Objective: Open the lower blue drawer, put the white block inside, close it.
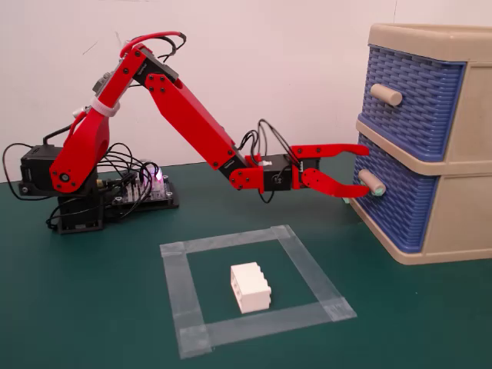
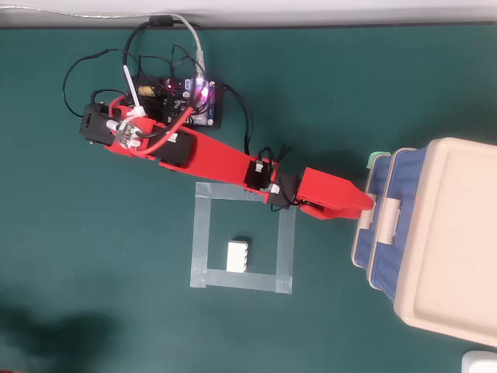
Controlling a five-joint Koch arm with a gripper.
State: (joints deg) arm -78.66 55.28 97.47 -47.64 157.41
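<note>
The lower blue drawer [image 1: 400,204] of the beige cabinet [image 1: 461,157] looks closed. Its peg handle [image 1: 372,183] has a pale green tip. My red gripper [image 1: 367,171] is open right at the drawer front. The upper jaw is above the handle and the lower jaw is at the handle's underside, so the handle lies between them. From overhead the gripper [image 2: 366,203] reaches the cabinet [image 2: 450,241] front. The white block [image 1: 250,287] with ridged studs lies on the green table inside a taped square, away from the gripper. It also shows in the overhead view [image 2: 238,255].
The upper blue drawer [image 1: 411,100] with a plain beige handle is closed. A grey tape square [image 1: 178,286] frames the block. A controller board [image 2: 190,97] with lit LEDs and loose cables sits by the arm's base [image 1: 73,196]. A white object [image 2: 481,362] shows at the corner.
</note>
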